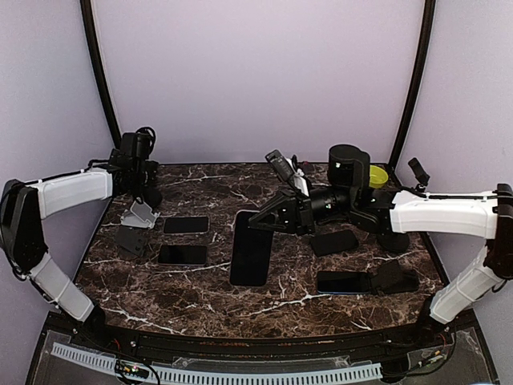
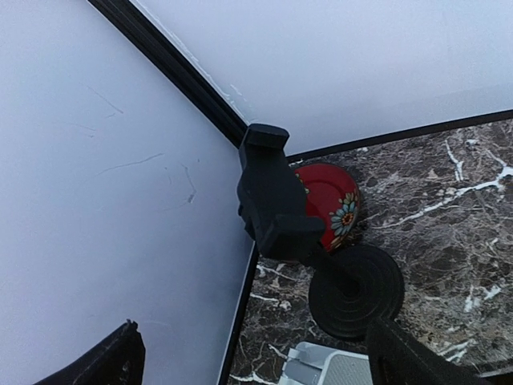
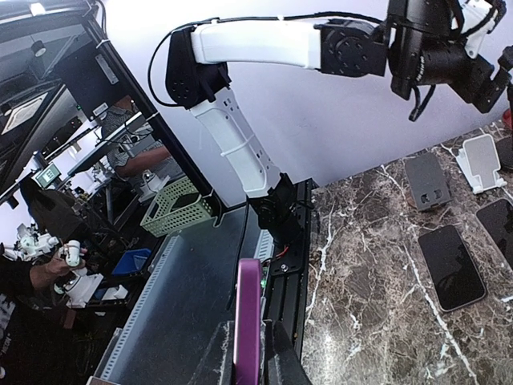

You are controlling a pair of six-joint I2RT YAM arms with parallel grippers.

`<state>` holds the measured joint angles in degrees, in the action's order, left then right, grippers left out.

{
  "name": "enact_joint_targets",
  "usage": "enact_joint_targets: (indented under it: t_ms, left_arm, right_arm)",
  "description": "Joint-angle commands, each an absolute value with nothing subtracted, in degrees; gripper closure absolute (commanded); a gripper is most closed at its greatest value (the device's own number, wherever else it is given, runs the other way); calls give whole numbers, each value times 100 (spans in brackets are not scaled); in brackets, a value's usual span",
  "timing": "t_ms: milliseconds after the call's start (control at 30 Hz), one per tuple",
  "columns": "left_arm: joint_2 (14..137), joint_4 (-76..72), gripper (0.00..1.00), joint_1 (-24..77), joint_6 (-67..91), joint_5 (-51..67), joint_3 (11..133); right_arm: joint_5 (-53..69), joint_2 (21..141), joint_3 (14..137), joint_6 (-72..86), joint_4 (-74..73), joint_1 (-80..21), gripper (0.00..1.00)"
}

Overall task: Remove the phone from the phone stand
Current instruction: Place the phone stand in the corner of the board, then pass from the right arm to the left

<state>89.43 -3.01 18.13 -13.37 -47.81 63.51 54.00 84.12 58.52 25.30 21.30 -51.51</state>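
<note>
My right gripper (image 1: pixel 276 215) is shut on a phone (image 1: pixel 250 249), a large dark slab over the middle of the table. In the right wrist view this phone (image 3: pixel 248 321) shows edge-on with a purple rim, pinched between the two fingers (image 3: pixel 284 361). A black phone stand (image 2: pixel 357 290) with a round base and an empty clamp cradle stands in the back left corner. My left gripper (image 2: pixel 256 370) hovers open just above and in front of it, one dark fingertip (image 2: pixel 104 361) at each lower corner of that view. From above, the left gripper (image 1: pixel 143 180) sits at the back left.
A red flowered bowl (image 2: pixel 333 200) sits behind the black stand. A white stand (image 1: pixel 140 215) and a grey stand (image 1: pixel 128 239) lie on the left, with two phones (image 1: pixel 186 224) (image 1: pixel 182 254) beside them. On the right lie another phone (image 1: pixel 333 242) and a black stand (image 1: pixel 394 277).
</note>
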Motion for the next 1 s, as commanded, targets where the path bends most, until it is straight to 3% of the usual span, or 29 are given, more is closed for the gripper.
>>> enact_joint_targets:
  t_ms: [0,200,333,467,600,800,967]
  left_arm:
    - [8252,516,1,2024,-1022,-4286,6301]
    - [7391,1324,1,2575,-1201,-3401,6490]
    - [6716,2000,1,2678,-956,-949,6679]
    - [6359,2215,1,2787,-842,689,6680]
    - [6450,2667,1,2895,-702,2150,6849]
    - [6636,2940,1,3324,-679,3490,7016]
    - [6790,2707,6,3876,-756,4464,6877]
  right_arm:
    - [5292,8429,6137,2447,2243,-5094,100]
    - [5273,8507,6258,2258,1867,-4998,100]
    - [5458,8561,6324,1982,1603,-4930,100]
    - [5513,8613,6395,1772,1336,-4868,100]
    - [5594,8644,6469,1587,1147,-4834,100]
    - [5788,8675,6546,1380,1025,-4760,100]
    - [5836,8697,6564,1235,869,-4729,100]
